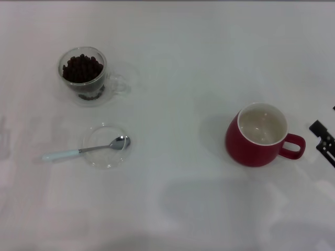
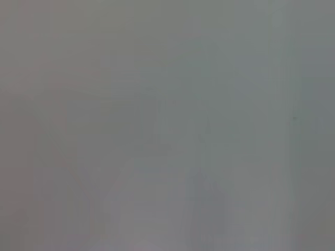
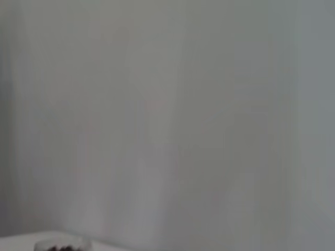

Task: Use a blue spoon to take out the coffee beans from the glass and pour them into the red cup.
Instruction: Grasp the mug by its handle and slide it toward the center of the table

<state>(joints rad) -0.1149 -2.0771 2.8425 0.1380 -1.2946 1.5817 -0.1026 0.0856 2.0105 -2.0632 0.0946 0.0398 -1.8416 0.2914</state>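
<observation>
one arm visible | right jaws (image 1: 325, 141) state unclear | blue spoon (image 1: 86, 150) well apart

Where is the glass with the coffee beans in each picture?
Head view: the glass, full of coffee beans, stands far left on the table, behind the blue spoon.
Left wrist view: not in it.
Right wrist view: only its rim peeks in at the edge.
Shared landmark: the dark beans.

No legible text or labels
</observation>
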